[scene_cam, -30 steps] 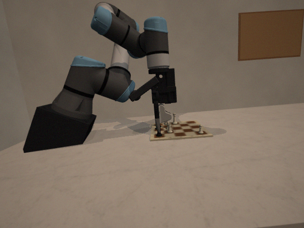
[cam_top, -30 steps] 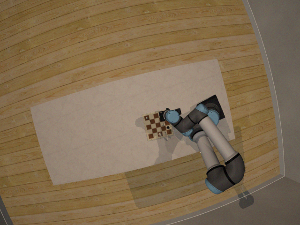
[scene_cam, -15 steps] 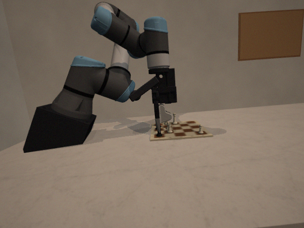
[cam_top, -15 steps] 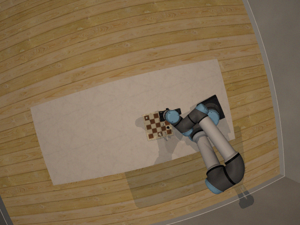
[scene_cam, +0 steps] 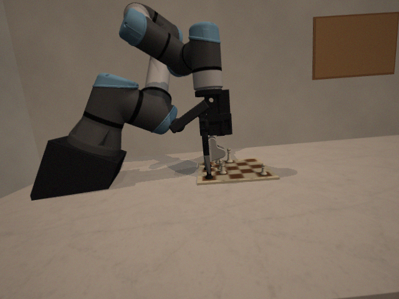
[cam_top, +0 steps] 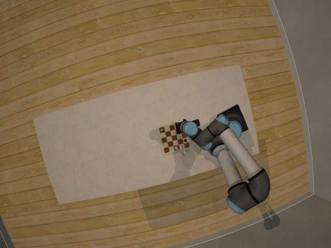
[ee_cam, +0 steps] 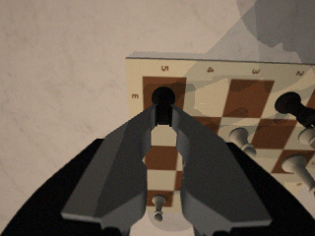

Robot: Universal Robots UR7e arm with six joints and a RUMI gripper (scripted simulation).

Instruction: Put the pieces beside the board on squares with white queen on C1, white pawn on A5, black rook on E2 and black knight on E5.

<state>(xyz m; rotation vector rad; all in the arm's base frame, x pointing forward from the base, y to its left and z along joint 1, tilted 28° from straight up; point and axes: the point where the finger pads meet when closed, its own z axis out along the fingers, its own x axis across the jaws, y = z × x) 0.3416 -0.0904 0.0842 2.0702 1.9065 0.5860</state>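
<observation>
The gripper (cam_top: 179,128) (scene_cam: 207,167) (ee_cam: 162,106) is nearly closed, with the knight (scene_cam: 208,176) (ee_cam: 163,95) between its fingertips. The knight's base is on E5, near the outer edge of the board (cam_top: 163,153) (scene_cam: 238,181) (ee_cam: 134,115); the grip appears to serve to keep it upright while it is seated. The queen (cam_top: 176,148) (scene_cam: 229,156) (ee_cam: 296,164) is on C1, the pawn (cam_top: 161,129) (scene_cam: 263,169) (ee_cam: 158,202) on A5 and the rook (cam_top: 185,140) (ee_cam: 289,102) on E2, as specified. White pieces on D3 and D1 are presumably starting pieces, to be left in place. Placement appears almost complete. Next, confirm base contact, open the fingers, then retract vertically; sideways motion could tip the knight or shift it over the square's border.

Between the earlier top and exterior pictures and now, no clear shift can be made out in the arm (cam_top: 211,133) (scene_cam: 180,54), the hand (cam_top: 178,128) (scene_cam: 207,170) (ee_cam: 162,106) or the pieces that show on the board (cam_top: 163,153) (scene_cam: 238,182) (ee_cam: 134,113). Any movement of the black knight (scene_cam: 209,176) (ee_cam: 163,96) at the hand's tips is too small to tell, and the wrist view offers no earlier picture to compare.
</observation>
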